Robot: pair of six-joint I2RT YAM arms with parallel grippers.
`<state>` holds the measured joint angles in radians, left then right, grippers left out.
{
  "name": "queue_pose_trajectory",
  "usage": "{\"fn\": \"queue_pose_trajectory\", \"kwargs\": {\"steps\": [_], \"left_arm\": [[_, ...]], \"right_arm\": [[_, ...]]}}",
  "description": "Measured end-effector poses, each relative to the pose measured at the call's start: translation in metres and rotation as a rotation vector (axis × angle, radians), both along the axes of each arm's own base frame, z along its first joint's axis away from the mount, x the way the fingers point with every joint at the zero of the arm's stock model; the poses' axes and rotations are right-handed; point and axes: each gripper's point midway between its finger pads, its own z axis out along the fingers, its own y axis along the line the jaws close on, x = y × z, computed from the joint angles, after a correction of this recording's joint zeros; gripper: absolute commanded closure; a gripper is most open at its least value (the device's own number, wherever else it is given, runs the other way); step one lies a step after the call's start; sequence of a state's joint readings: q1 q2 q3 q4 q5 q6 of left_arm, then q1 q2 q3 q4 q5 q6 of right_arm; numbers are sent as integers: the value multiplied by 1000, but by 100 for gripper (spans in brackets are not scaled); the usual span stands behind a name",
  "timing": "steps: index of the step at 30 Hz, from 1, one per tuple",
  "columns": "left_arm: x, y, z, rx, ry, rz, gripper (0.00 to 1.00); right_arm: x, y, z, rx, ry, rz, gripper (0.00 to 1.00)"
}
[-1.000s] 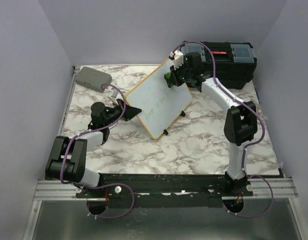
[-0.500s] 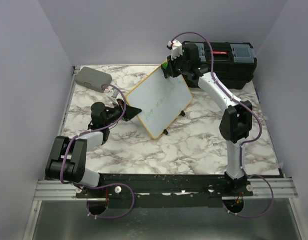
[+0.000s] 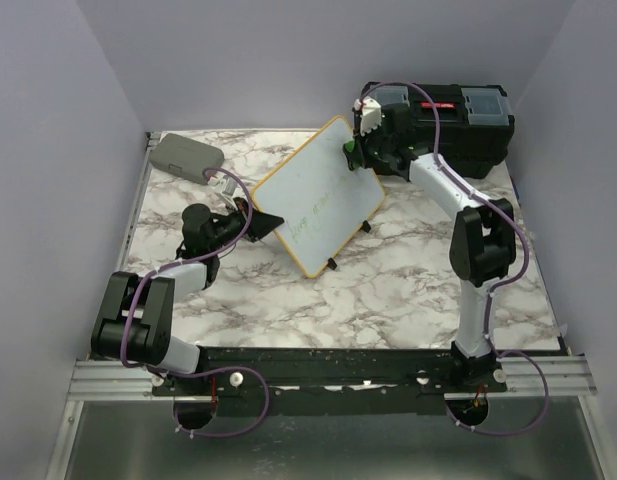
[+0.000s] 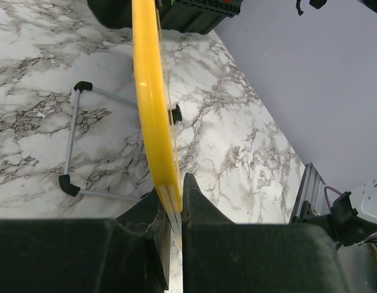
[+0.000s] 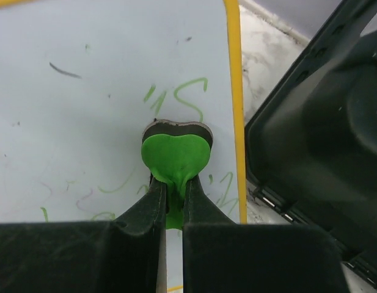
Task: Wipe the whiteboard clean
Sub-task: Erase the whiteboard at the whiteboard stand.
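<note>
Your left gripper (image 3: 256, 217) is clamped on the yellow frame of the whiteboard (image 3: 318, 195), which stands tilted between the arms, its long edge running from these fingers toward the right ones. Your right gripper (image 3: 358, 152), nearer to the writing, is clamped on a green eraser (image 5: 175, 152) touching the board; green writing (image 5: 188, 91) lies just ahead of its fingertips. Half a second ago it was at the far corner.

Pale lilac walls (image 3: 288, 60) enclose a marble-patterned table (image 3: 388, 290) (grey-veined white), apparently under soft, even light.
</note>
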<state>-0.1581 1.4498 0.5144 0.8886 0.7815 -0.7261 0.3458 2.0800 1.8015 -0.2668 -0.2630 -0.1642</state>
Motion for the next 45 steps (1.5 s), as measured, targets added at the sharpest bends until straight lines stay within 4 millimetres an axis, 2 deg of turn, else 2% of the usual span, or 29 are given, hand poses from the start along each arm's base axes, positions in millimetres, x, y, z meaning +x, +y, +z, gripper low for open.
{"fn": "queue_pose_trajectory", "kwargs": {"steps": [5,15,20,25,32,39,42,45], "left_arm": [[0,0,0,1,0,0,100],[0,0,-1,3,-1,0,100],[0,0,-1,6,-4,0,100],[0,0,-1,11,-11,-1,100],[1,0,-1,5,-3,1,100],[1,0,-1,7,-6,0,100],[1,0,-1,8,-7,0,100],[1,0,-1,8,-6,-1,100]], "right_arm": [[-11,-2,-8,2,11,46,99],[-28,18,-3,10,25,118,99],[-36,40,15,32,20,161,99],[-28,59,41,53,-29,165,99],[-11,50,41,45,-33,96,99],[17,11,32,17,-41,-5,99],[21,1,27,6,-39,-15,99],[20,3,24,4,-42,7,99]]}}
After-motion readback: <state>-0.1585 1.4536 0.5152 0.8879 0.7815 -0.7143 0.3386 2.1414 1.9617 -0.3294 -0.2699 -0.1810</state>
